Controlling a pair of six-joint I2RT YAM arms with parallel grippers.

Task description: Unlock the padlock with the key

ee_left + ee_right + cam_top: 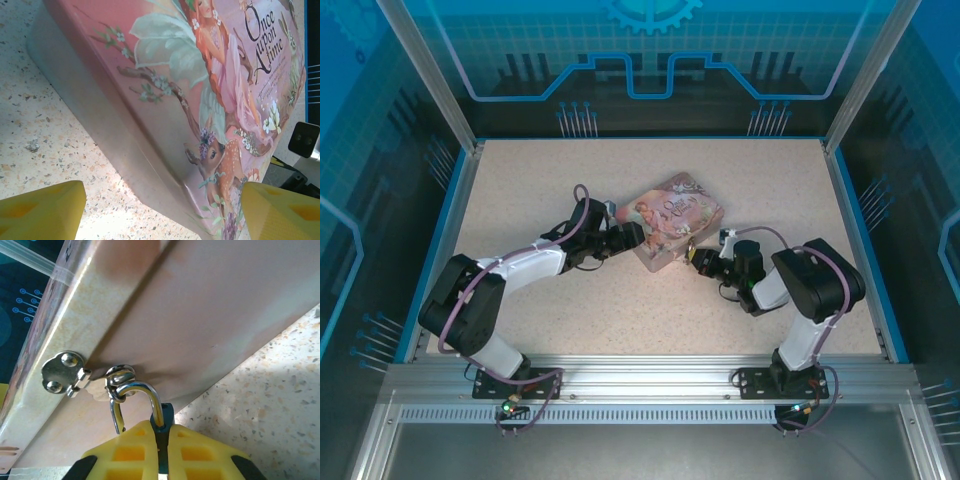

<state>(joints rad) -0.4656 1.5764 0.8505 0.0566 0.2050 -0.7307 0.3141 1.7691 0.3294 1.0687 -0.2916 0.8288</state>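
**Padlock hooked through the box's ring**

The padlock (165,415) shows only a sliver of blue-teal body, pinched between the yellow fingers of the right tool (161,435). Its thin silvery shackle arches up through the metal ring (120,376) on the pink box (210,315). One shackle leg ends free, outside the body.

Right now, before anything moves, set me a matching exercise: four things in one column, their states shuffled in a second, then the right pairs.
Things
1. left fingers
2. right fingers
3. padlock
4. pink box

States
A. hooked by its shackle through a metal loop
B. lying on the speckled table
C. spread open, the box's corner between them
D. shut on the padlock

Pairs: 1-C, 2-D, 3-A, 4-B
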